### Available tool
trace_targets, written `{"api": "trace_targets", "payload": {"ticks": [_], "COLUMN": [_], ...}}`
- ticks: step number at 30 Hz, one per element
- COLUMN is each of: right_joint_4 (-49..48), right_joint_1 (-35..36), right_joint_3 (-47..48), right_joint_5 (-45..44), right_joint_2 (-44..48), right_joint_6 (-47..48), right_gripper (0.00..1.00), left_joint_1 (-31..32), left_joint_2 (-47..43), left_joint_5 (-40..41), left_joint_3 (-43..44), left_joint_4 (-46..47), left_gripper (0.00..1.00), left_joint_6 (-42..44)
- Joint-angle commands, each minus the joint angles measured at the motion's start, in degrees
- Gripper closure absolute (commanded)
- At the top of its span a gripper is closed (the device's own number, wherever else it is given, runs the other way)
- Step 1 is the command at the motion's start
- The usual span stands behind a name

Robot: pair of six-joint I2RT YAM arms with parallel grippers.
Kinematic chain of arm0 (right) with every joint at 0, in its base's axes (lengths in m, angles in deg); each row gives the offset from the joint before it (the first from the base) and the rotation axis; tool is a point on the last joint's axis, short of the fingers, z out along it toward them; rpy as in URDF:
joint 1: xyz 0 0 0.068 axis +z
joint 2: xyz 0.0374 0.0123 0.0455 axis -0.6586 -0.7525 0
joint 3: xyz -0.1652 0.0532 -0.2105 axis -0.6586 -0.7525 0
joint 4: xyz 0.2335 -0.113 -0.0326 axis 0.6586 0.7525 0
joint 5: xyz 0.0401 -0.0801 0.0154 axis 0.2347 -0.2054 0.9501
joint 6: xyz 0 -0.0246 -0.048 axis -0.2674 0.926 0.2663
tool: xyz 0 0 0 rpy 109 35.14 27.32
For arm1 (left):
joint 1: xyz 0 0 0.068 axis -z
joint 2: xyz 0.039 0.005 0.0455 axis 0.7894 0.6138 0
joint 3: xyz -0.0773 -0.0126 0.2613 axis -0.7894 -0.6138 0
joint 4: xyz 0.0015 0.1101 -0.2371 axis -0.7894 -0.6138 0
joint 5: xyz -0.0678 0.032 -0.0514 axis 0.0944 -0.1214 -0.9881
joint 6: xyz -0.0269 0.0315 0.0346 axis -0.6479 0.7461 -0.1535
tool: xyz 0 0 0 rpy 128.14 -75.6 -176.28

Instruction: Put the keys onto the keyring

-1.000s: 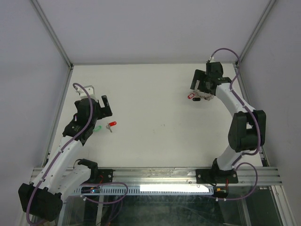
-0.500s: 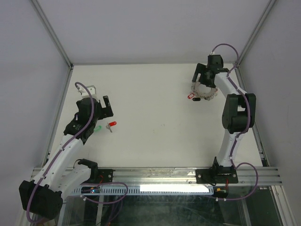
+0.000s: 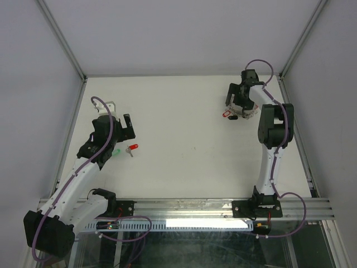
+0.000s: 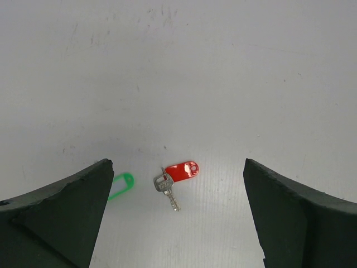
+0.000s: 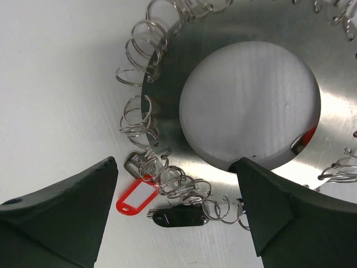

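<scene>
Left gripper [image 4: 176, 166], jaws spread, hovers over red key [image 4: 181, 172], lower centre; right gripper [image 5: 175, 163], spread, over keyring [image 5: 167, 100]. Apparently approach step; next: descend, pinch key.

Flat red key [image 4: 179, 172], green key [image 4: 122, 185]; keyring [image 5: 167, 109] well apart

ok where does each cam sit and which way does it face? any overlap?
Top external: fixed above, behind the robot, looking down on the table; left arm, right arm show.
Left wrist: on the left gripper, facing down at the table; open fingers frame the red key, green tag beside one.
Right wrist: on the right gripper, close above the keyring, facing down; open fingers in both bottom corners.
Shared: top and left wrist show the red key; top and right wrist, the keyring.
</scene>
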Motion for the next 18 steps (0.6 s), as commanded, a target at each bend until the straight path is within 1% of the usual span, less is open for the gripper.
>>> {"api": "trace_targets", "payload": {"ticks": [1,8,18], "right_joint_4": [0.9,3.4,3.2], "right_joint_1": [-0.4,-0.3,2.1], "right_joint_3": [3.4,3.1,-3.9], "right_joint_5": [1.8,4.6,6.3], "right_joint_2": [-0.2,-0.9,2.3], "right_joint_6": [1.7,1.7,0.7], "right_gripper": [0.09,0.09,0.09], "left_joint_1": [-0.3,-0.2,-0.3], "left_joint_2": [0.3,0.5,1.1], "left_joint_5": [-0.4,-0.5,-1.2], "left_joint_3": [1.5,1.5,1.7], "left_joint_4": [1.1,1.1,1.1], "left_gripper": [0.01,0.01,0.01], "left_joint_6": [1.0,0.9,0.8]}}
